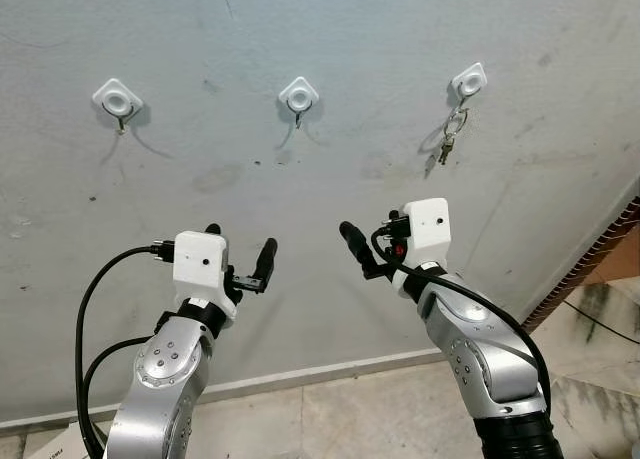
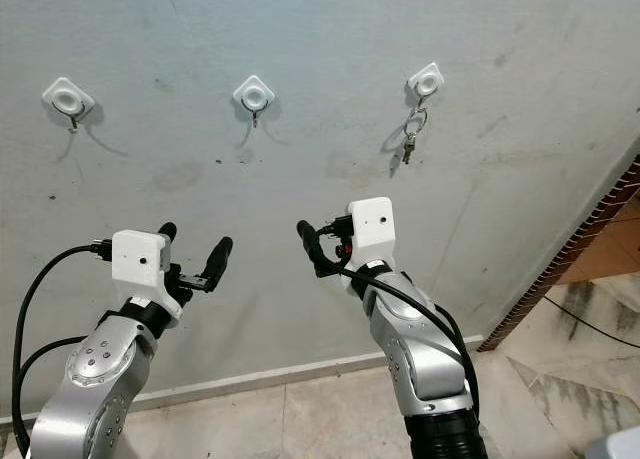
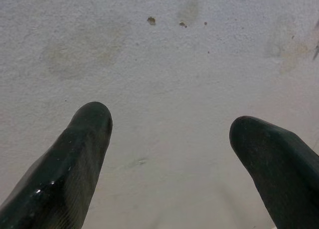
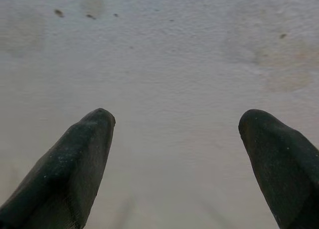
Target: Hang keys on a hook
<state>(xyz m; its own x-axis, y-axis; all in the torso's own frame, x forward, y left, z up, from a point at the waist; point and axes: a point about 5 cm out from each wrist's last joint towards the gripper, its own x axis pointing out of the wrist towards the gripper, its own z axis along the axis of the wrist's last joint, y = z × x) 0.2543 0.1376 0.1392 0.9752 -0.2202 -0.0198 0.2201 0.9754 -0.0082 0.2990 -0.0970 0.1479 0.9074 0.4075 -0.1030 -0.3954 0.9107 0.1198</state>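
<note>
The keys (image 1: 447, 144) hung from the right hook (image 1: 467, 82), the rightmost of three white hook mounts on the grey wall (image 1: 330, 39); individual keys in the bunch were too small to tell apart, though a ring and a short dangling cluster could be made out. The middle hook (image 1: 298, 97) and the left hook (image 1: 118, 102) each showed a small metal hook under the mount. The left pincer (image 1: 240, 253) was raised before the wall below and between the left and middle hooks, released, its fingers (image 3: 79, 154) spread with bare, stained plaster between them. The right pincer (image 1: 366, 241) was raised below the keys and somewhat left of them, well apart from them, likewise released with its fingers (image 4: 75, 161) spread; in the head views one of its fingers was largely hidden behind the white wrist housing. A pale skirting (image 1: 300, 377) ran along the foot of the wall above the tiled floor (image 1: 370, 414), and a brick edge (image 1: 590, 259) was cut off at far right.
</note>
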